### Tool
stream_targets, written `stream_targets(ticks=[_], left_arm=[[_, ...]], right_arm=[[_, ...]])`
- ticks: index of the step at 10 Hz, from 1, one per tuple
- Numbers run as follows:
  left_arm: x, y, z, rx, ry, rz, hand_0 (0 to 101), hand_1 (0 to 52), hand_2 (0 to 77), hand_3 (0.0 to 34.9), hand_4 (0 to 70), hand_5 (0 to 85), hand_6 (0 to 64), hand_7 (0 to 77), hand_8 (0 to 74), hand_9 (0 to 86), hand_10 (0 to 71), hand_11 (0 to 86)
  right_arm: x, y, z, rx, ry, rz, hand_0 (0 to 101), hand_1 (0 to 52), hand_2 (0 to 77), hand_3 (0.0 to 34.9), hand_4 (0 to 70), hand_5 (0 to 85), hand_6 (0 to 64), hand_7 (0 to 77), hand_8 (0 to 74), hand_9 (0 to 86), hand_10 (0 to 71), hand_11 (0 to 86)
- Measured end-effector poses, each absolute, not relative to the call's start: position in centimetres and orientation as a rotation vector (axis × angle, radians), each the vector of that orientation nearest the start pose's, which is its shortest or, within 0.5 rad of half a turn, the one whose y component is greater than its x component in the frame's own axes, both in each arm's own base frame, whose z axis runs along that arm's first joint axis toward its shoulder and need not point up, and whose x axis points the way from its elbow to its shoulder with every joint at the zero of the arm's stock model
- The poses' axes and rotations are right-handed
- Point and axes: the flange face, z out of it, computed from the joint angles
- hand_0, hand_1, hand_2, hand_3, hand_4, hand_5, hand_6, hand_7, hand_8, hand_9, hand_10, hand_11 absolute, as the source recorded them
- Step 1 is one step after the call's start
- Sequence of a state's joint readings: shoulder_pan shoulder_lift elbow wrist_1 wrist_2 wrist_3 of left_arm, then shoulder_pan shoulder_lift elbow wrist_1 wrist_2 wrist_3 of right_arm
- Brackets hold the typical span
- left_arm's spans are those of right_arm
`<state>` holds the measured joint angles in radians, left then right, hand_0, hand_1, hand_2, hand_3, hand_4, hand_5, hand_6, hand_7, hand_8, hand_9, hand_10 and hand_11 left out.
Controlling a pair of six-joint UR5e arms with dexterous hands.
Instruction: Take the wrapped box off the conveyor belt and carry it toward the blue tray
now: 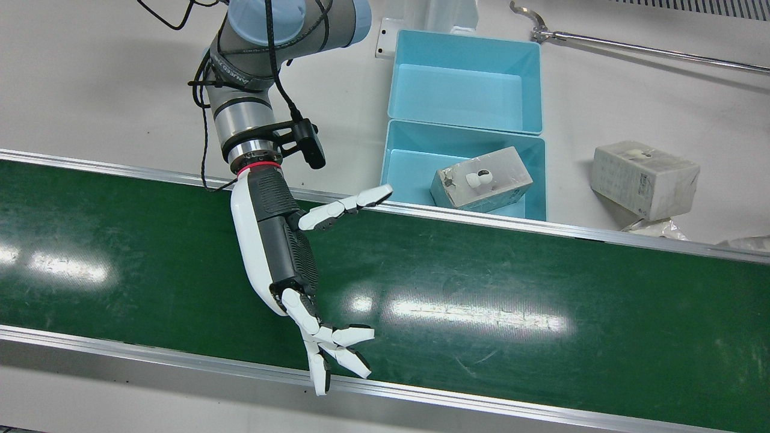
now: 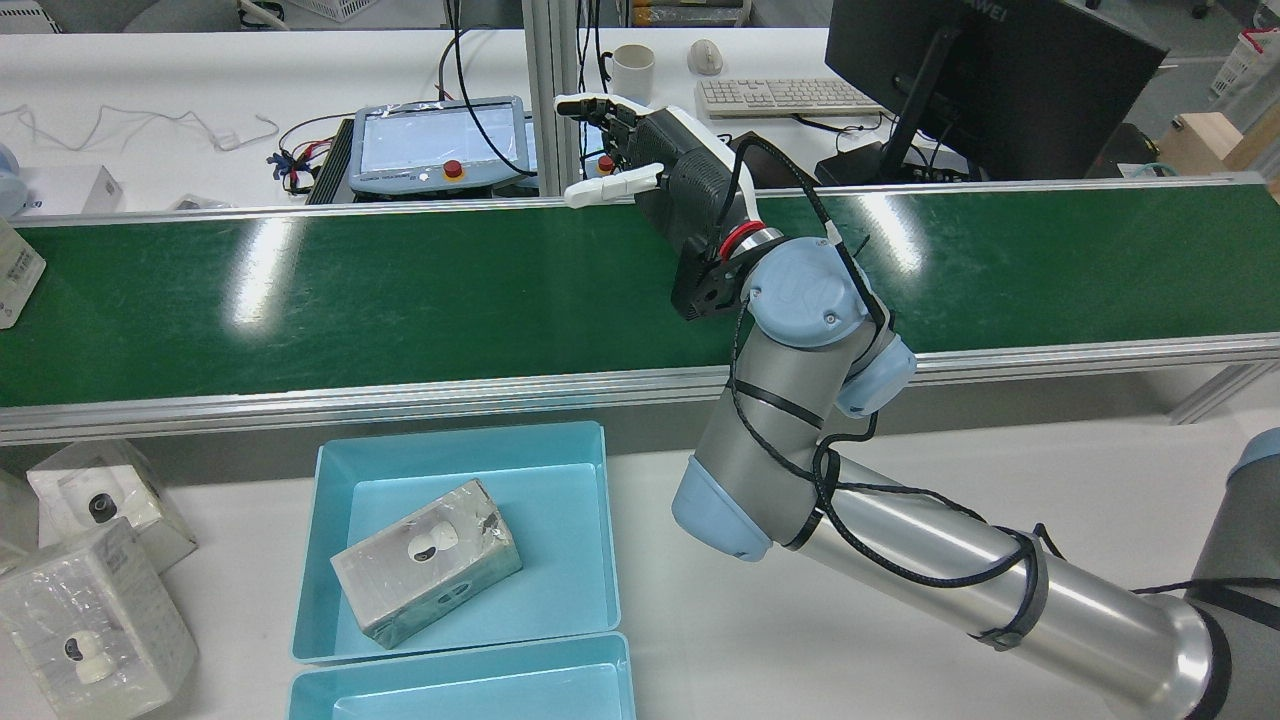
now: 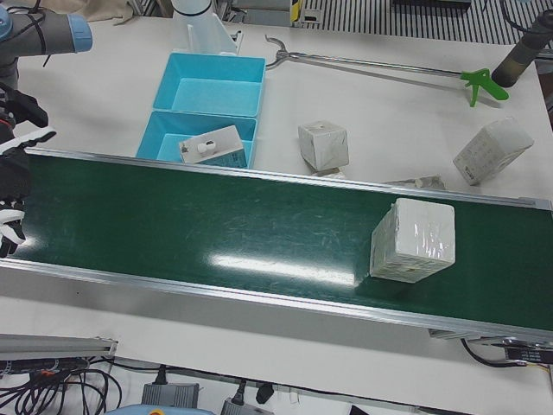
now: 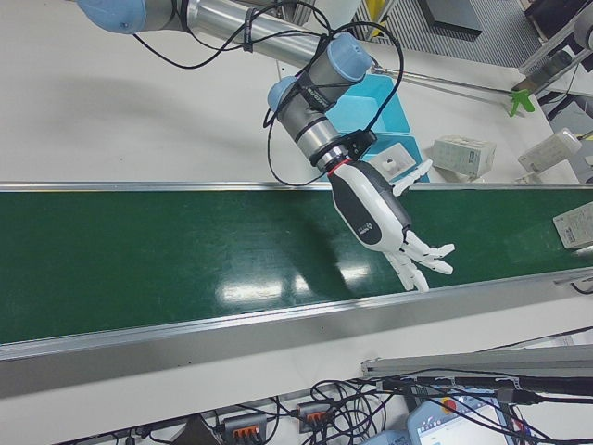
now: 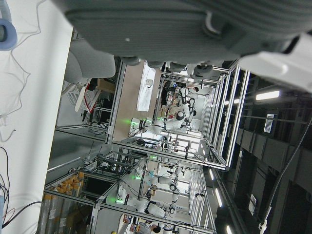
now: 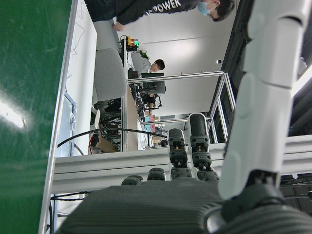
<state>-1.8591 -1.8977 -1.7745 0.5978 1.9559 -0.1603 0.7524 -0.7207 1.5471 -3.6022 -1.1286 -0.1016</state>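
Observation:
A wrapped box (image 3: 413, 239) stands on the green conveyor belt (image 3: 216, 225), far toward the robot's left end; it shows at the rear view's left edge as the box (image 2: 15, 270). My right hand (image 1: 283, 264) hovers over the belt well away from it, open, fingers spread, holding nothing. The same right hand (image 2: 650, 160) reaches across the belt's far side in the rear view. The blue tray (image 1: 402, 162) sits beside the belt with another wrapped box (image 1: 481, 179) lying in it. Only the left hand's palm (image 5: 185, 24) shows in its own view, fingers unclear.
A second, empty blue tray (image 1: 466, 81) adjoins the first. Loose wrapped boxes (image 1: 643, 179) (image 3: 492, 149) lie on the white table, more (image 2: 90, 620) beside the tray. A long grabber tool (image 1: 631, 47) lies behind. Teach pendant (image 2: 440, 140) and monitor (image 2: 990, 70) stand beyond the belt.

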Motion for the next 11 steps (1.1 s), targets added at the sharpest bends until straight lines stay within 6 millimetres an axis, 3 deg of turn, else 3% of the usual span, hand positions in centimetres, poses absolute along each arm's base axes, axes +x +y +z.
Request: stream_targets(ticks=[2,3,4,5,7,11], left_arm=[[-25.12,-50.98,47.22,-0.31,2.174,-2.335,0,0.0,0.5,0.0,0.0,1.1,0.5,0.0,0.5,0.5,0.5,0.5],[-25.12,-50.98,47.22,-0.31,2.174,-2.335,0,0.0,0.5,0.0,0.0,1.1,0.5,0.5,0.5,0.0,0.5,0.5],[-25.12,-50.98,47.22,-0.31,2.174,-2.335,0,0.0,0.5,0.0,0.0,1.1,0.5,0.0,0.5,0.0,0.0,0.5],[-25.12,-50.98,47.22,-0.31,2.174,-2.335,0,0.0,0.5,0.0,0.0,1.1,0.5,0.0,0.5,0.0,0.5,0.5],[-25.12,-50.98,47.22,-0.31,2.174,-2.335,0,0.0,0.5,0.0,0.0,1.1,0.5,0.0,0.5,0.0,0.5,0.5],[-25.12,-50.98,47.22,-0.31,2.174,-2.335,0,0.0,0.5,0.0,0.0,1.1,0.5,0.0,0.5,0.0,0.5,0.5]], right_arm=[[-39.98,-60.65,21.52,0.557,2.645,-1.923,48,8.7,1.6,0.0,14.2,31.1,6.5,9.3,0.0,2.7,0.0,0.5],[-40.11,-60.53,21.43,0.557,2.648,-1.924,47,12.0,2.7,0.0,11.5,31.6,6.5,8.2,0.0,2.7,0.0,1.1],[-40.19,-60.47,21.47,0.546,2.657,-1.928,47,12.0,2.7,0.0,11.5,31.6,6.5,8.2,0.0,2.7,0.0,1.1],[-40.25,-60.45,21.49,0.527,2.67,-1.933,51,18.0,12.5,0.0,13.1,32.2,6.5,9.8,0.0,2.7,0.0,0.5],[-40.21,-60.45,21.44,0.497,2.689,-1.934,50,15.3,10.4,0.0,12.0,32.2,6.5,9.8,0.5,4.9,0.0,0.5],[-40.37,-60.35,21.74,0.49,2.69,-1.936,50,15.8,7.1,0.0,11.5,32.2,6.5,8.7,0.5,3.8,0.0,0.5]])
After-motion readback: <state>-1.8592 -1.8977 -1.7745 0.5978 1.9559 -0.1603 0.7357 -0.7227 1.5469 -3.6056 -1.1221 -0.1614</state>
